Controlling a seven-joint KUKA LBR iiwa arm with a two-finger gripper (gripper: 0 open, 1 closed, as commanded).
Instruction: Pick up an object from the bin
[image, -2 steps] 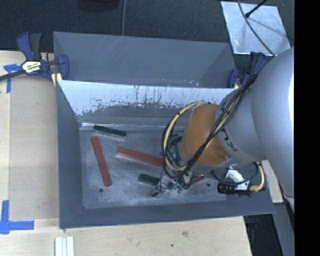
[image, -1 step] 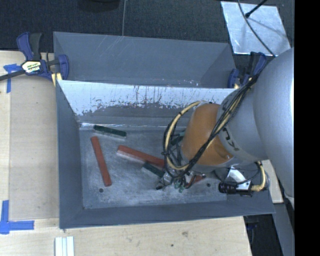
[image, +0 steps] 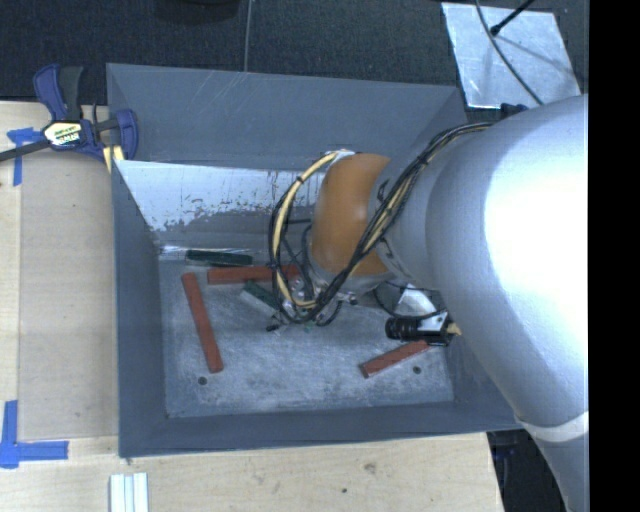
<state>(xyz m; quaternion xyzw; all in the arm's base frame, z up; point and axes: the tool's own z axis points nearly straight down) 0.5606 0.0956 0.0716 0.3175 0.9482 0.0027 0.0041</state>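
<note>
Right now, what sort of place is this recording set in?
Probably a robotics lab's bin-picking test cell: a grey metal bin with a scuffed floor, a few loose things in it such as a reddish-brown stick, and a large silver robot arm trailing cables reaching in.

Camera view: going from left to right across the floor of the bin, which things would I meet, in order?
A long red-brown stick lying slantwise on the left → the gripper among its cables near the middle → a short red-brown stick on the right.
</note>
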